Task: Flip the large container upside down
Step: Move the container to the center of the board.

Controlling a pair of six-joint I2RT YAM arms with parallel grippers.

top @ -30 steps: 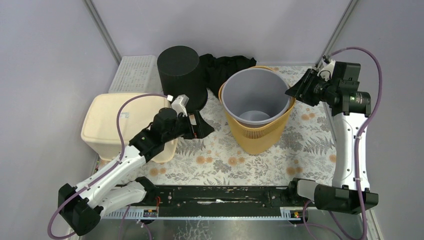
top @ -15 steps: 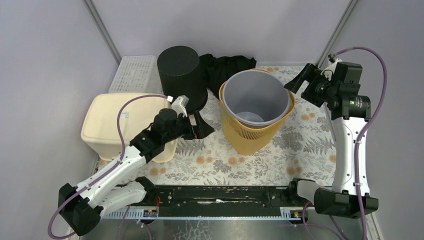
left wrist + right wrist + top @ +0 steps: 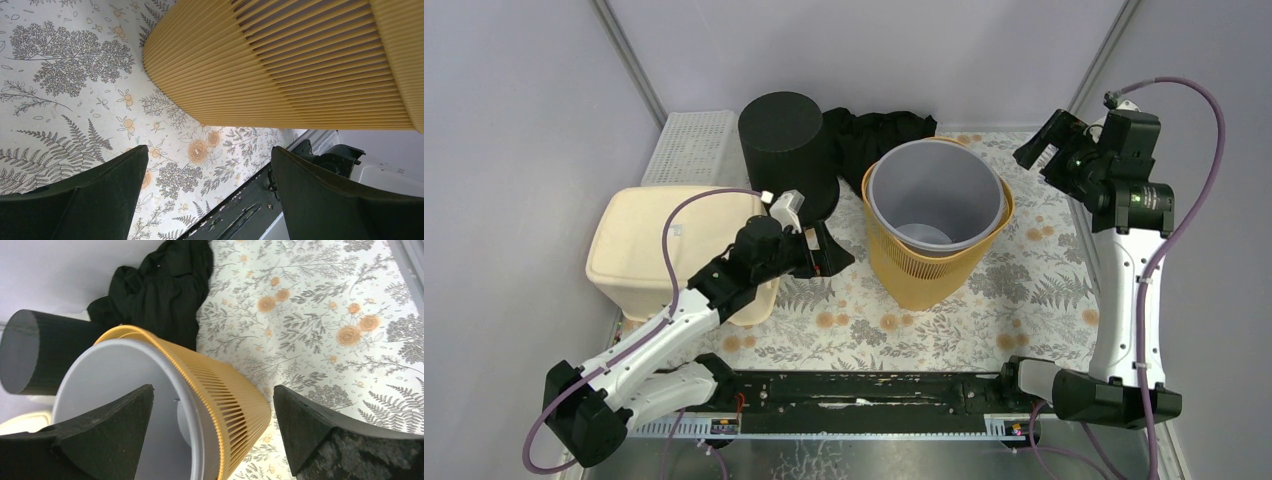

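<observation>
Far left: cream tub (image 3: 639, 245) with a white perforated tray (image 3: 689, 150) behind it, both off the working area, not part of this step by my read.

Left arm (image 3: 694, 305) reaches low across the counter (image 3: 1044, 290). Its jaws are wide open with nothing between them, aimed at the yellow basket (image 3: 929, 275) near its base, close but not touching. It looks staged to steady or catch the lower wall during a flip.

Black bin (image 3: 784, 140) sits bottom-up behind the left arm's wrist. Black cloth (image 3: 884, 130) is heaped beside it at the back edge.

Centre: the large container is, I judge, the yellow basket with the grey bin (image 3: 934, 185) nested inside. It stands upright, mouth up, so it is not yet turned.

Right arm (image 3: 1129, 260) is up at the far right. Its jaws are spread wide and empty, clear of the rim, looking down on it in the wrist view. Rim looks like the natural tipping grip, with nested pieces possibly separating.
</observation>
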